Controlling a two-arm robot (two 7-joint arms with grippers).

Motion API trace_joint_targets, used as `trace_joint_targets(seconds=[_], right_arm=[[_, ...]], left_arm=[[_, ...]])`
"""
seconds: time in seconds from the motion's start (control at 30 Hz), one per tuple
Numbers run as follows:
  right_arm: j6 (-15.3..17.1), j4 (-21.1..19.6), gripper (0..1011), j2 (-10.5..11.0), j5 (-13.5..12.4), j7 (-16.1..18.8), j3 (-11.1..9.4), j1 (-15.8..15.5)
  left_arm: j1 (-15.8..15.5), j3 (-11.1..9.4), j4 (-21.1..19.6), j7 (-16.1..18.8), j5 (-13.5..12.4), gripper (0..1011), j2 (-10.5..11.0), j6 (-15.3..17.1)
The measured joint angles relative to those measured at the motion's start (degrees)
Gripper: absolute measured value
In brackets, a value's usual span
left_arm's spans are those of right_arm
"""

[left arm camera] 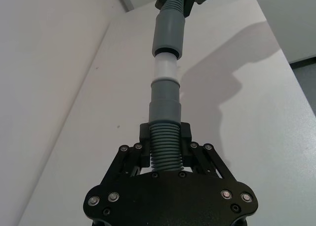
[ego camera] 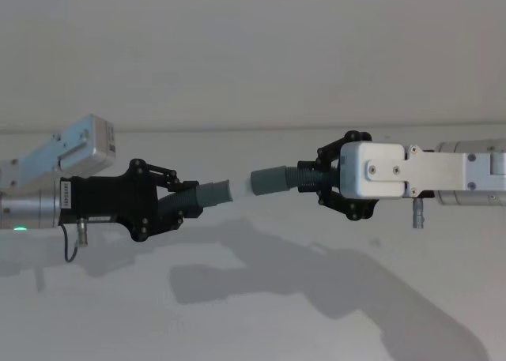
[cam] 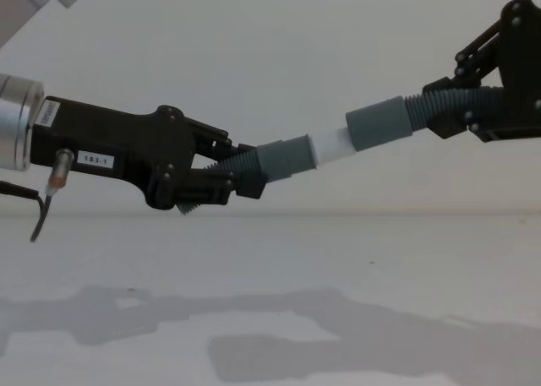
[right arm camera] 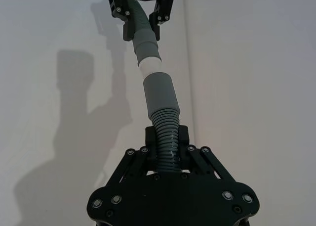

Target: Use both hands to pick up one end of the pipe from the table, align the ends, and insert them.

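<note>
So, quick rundown of where this is at:

Left pincer (ego camera: 183, 204): fingers clamped on the corrugated part of the plug piece (ego camera: 207, 197), held up in the air over the desk (ego camera: 253, 313), on the robot's left side. It's the one with the small white label in the chest view.

Right pincer (ego camera: 312, 179): fingers clamped on the ribbed section of the socket piece (ego camera: 277, 179), also held aloft, coming in from the robot's right.

White plug tip (cam: 331, 147): sticks out of the left piece's grey cuff and points at the socket cuff (cam: 378, 126). In the chest view and left wrist view it looks right at the socket mouth, maybe just started in; the head view shows a small gap, so I can't tell if they're touching.

Alignment: not quite straight, I reckon. The right wrist view shows a slight kink between the two pieces, and in the chest view the plug piece tilts upward toward the socket.

Step in hand: both pieces are off the desk, so pickup looks done; this reads as the align-and-start-inserting bit.

Next move: probably square the two axes up first, then push the pincers toward each other along that line so the white tip slides in. Pushing while kinked could jam the tip on the socket rim or bend the hose.
</note>
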State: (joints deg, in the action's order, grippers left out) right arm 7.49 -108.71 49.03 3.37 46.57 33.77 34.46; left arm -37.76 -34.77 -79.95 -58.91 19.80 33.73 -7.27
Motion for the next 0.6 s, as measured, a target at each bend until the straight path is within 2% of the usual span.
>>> trace_joint_targets(seconds=[0.6], right_arm=[[1.3,-0.4,223,0.0,0.4,0.1,0.5,0.0]], left_arm=[[0.0,0.0,0.0,0.0,0.0,306,0.0,0.0]])
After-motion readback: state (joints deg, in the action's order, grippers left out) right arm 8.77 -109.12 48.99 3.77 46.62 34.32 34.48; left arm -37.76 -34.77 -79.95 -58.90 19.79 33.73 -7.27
